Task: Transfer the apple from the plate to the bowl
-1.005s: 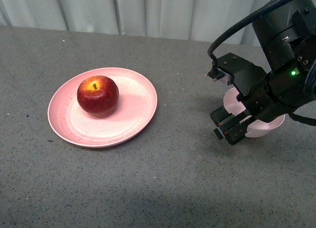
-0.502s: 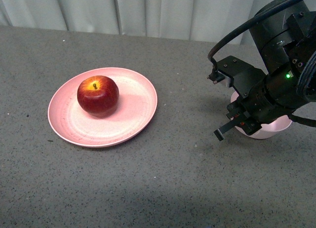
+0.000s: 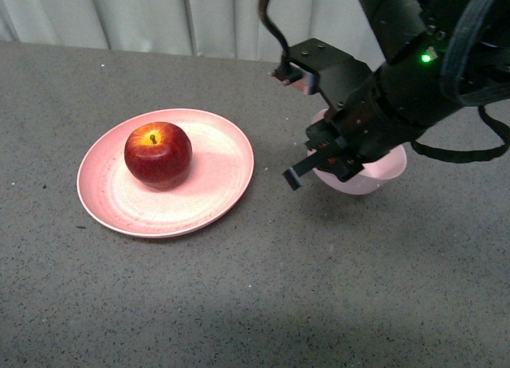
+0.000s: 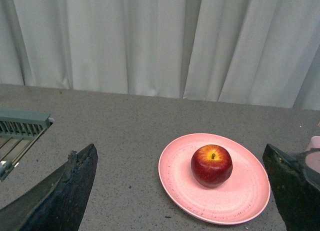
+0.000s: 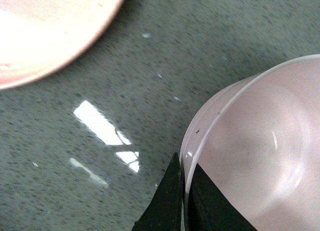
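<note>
The dark red apple [image 3: 158, 154] sits on the left part of the wide pink plate [image 3: 215, 185]; the left wrist view shows the apple [image 4: 211, 165] and the plate [image 4: 240, 201] too. My right gripper [image 3: 323, 159] is shut on the rim of the small pale pink bowl [image 3: 374, 173] and holds it to the right of the plate. In the right wrist view the black fingers [image 5: 172, 201] pinch the bowl's [image 5: 255, 166] rim, with the plate's edge [image 5: 45, 36] in a corner. My left gripper [image 4: 185, 191] is open and empty, well back from the plate.
The grey speckled table [image 3: 255, 296] runs to a pale curtain [image 3: 159, 17] at the back. A grey-green slatted rack [image 4: 20, 128] shows at the edge of the left wrist view.
My right arm has carried the bowl to the left and a little back, closer to the plate. The apple and plate have not moved.
</note>
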Controlling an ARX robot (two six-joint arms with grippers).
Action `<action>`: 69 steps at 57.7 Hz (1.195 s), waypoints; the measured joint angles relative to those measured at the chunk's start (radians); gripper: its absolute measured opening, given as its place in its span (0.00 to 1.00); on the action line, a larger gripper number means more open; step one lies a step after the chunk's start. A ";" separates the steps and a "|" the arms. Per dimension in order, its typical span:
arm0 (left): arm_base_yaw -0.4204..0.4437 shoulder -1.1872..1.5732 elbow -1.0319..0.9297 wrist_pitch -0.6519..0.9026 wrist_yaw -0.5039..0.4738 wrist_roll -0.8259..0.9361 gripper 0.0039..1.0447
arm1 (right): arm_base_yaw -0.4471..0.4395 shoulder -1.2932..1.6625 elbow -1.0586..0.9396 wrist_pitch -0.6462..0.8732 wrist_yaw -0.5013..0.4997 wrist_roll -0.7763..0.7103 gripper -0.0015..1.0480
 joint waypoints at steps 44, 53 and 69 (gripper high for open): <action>0.000 0.000 0.000 0.000 0.000 0.000 0.94 | 0.107 0.151 0.145 -0.014 0.005 0.048 0.14; 0.000 0.000 0.000 0.000 0.000 0.000 0.94 | 0.101 0.140 0.114 0.048 0.002 0.066 0.40; 0.000 0.000 0.000 0.000 0.000 0.000 0.94 | 0.072 0.006 -0.049 0.285 0.047 0.103 0.79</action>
